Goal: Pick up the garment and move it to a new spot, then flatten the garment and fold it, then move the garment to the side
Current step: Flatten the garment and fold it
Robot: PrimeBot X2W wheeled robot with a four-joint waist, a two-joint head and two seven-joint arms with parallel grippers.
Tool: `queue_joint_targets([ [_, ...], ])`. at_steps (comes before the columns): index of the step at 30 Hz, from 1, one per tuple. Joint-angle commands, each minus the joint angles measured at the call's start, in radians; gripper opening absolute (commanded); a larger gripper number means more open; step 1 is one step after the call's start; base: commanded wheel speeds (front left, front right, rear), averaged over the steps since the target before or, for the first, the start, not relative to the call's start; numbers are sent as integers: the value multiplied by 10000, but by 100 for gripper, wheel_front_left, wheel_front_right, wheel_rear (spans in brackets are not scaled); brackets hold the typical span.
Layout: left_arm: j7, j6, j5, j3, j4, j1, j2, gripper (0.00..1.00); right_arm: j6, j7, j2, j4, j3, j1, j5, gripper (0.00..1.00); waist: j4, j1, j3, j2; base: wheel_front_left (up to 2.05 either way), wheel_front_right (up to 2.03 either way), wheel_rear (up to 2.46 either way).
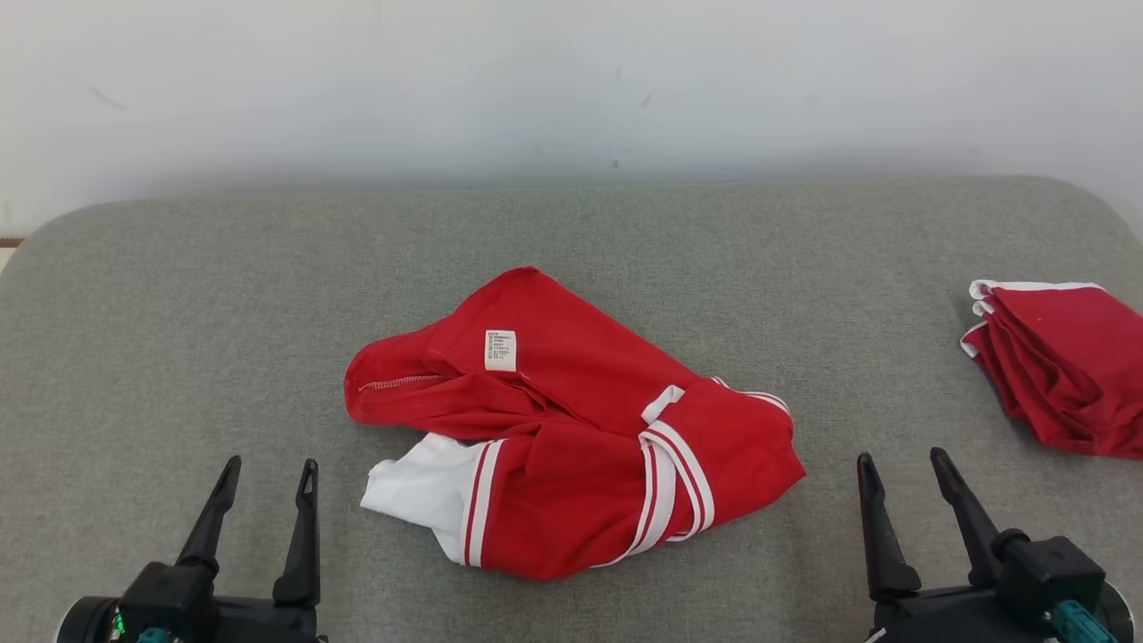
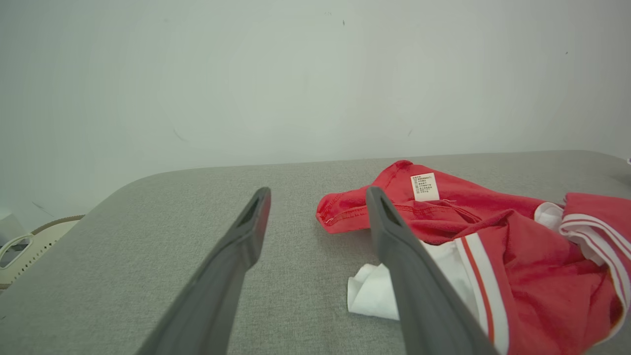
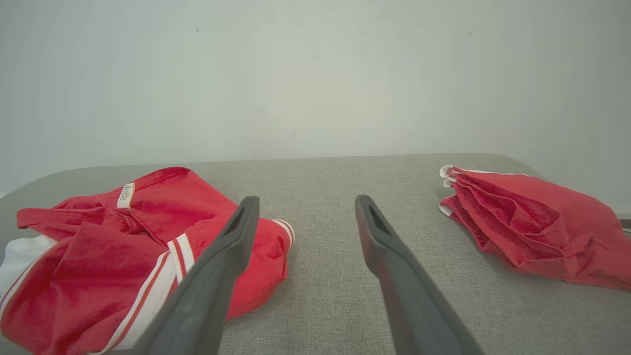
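A crumpled red garment [image 1: 571, 420] with white stripes, a white panel and a small white label lies in a heap at the middle of the grey padded table [image 1: 179, 313]. It is also in the left wrist view [image 2: 503, 246] and the right wrist view [image 3: 123, 251]. My left gripper [image 1: 271, 473] stands open near the front edge, to the left of the heap, with nothing between its fingers [image 2: 246, 231]. My right gripper [image 1: 902, 469] is open too, to the right of the heap and apart from it, its fingers [image 3: 374, 227] bare.
A second red garment [image 1: 1063, 366], loosely folded with white trim, rests at the table's right edge [image 3: 532, 222]. A pale wall [image 1: 571, 80] rises behind the table. Bare grey surface lies to the left and behind the heap.
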Motion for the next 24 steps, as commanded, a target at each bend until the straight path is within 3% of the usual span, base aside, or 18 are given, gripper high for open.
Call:
queue_joint_targets([
  [1, -13, 30, 83, -49, -7, -123, -2, 100, -11, 58, -111, -6, 108, -42, -3, 100, 43, 1, 43, 0, 0, 0, 0],
  [15, -101, -115, 99, -516, 41, -662, -432, 100, -11, 2093, -1407, 1517, 2607, -2044, 868, 100, 911, 1, 752, 0, 0, 0, 0],
  [24, -213, -282, 147, -674, 323, -1021, -789, 100, -11, 2950, -2091, 3104, 3578, -3516, 533, 100, 1423, 1, 1231, 0, 0, 0, 0],
])
